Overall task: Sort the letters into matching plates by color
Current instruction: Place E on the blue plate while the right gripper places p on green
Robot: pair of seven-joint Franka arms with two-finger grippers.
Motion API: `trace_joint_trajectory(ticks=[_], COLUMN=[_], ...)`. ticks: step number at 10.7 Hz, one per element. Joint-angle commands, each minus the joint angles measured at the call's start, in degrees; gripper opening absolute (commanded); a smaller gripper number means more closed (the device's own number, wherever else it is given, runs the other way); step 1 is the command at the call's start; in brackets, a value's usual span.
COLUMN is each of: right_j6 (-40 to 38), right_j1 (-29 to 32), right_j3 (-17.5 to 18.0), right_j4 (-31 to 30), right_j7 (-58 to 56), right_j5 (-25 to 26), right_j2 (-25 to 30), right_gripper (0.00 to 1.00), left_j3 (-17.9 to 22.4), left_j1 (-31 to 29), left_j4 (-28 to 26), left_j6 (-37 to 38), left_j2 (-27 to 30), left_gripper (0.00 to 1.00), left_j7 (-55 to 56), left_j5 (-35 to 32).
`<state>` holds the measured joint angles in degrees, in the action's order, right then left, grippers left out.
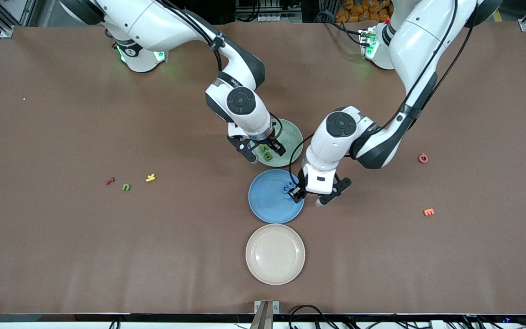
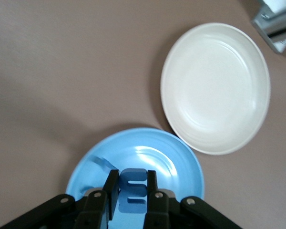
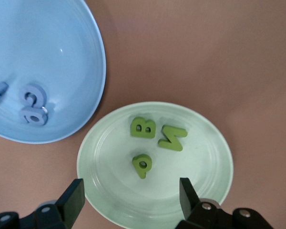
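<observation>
My left gripper [image 1: 297, 192] is shut on a blue letter E [image 2: 133, 190] and holds it well above the blue plate [image 1: 267, 198], at the rim toward the left arm's end; the plate also shows in the left wrist view [image 2: 181, 160]. Other blue letters [image 3: 33, 107] lie in the blue plate [image 3: 52, 47]. My right gripper [image 1: 265, 152] is open and empty above the mint green plate [image 1: 292, 135]. In the right wrist view the gripper [image 3: 132, 188] is over this plate [image 3: 205, 143], which holds three green letters [image 3: 143, 128]. One green letter [image 1: 126, 187] lies on the table toward the right arm's end.
A cream plate [image 1: 275, 254] sits nearer the front camera than the blue plate and also shows in the left wrist view [image 2: 214, 88]. A red letter [image 1: 110, 181] and a yellow letter [image 1: 150, 177] flank the loose green one. A red letter [image 1: 423, 158] and an orange letter [image 1: 428, 212] lie toward the left arm's end.
</observation>
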<state>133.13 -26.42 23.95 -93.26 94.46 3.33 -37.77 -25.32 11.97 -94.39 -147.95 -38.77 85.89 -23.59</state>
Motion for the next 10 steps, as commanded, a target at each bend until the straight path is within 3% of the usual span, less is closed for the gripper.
trace_joint_trajectory(ticks=[1, 2, 3, 4, 6, 10], right_j6=[-6.38, -7.96, -10.33, -13.05, -17.8, -26.24], right_j1=[5.04, 7.32, 8.56, 9.79, 15.31, 21.22], right_j3=[3.37, 5.03, 5.49, 5.84, 9.08, 10.32], right_j4=[-0.88, -1.05, -1.14, -1.23, -2.01, -3.06], right_j7=[-4.17, -6.81, -9.36, -12.17, -17.36, -25.09], right_j5=[1.16, 1.16, 1.16, 1.16, 1.07, 0.98], right_j2=[5.15, 6.81, 8.31, 9.8, 12.53, 17.45], right_gripper=[0.88, 0.88, 0.88, 0.88, 0.88, 0.89], left_j3=[0.36, 0.71, 0.97, 1.67, 2.03, 2.12], left_j1=[2.96, 5.06, 5.43, 5.43, 4.82, 3.16], left_j4=[2.28, 2.37, 2.37, 2.28, 2.19, 2.19], left_j6=[-1.63, -1.64, -1.64, -1.29, -0.15, 6.96], left_j2=[-1.57, -1.4, -1.31, -1.05, -0.61, 0.53], left_gripper=[0.0, 0.13, 0.93, 1.0, 1.0, 1.0], left_j7=[2.34, 5.05, 4.9, 4.81, 4.2, -7.99], left_j5=[0.92, 0.66, -0.48, -2.58, -3.65, -5.15])
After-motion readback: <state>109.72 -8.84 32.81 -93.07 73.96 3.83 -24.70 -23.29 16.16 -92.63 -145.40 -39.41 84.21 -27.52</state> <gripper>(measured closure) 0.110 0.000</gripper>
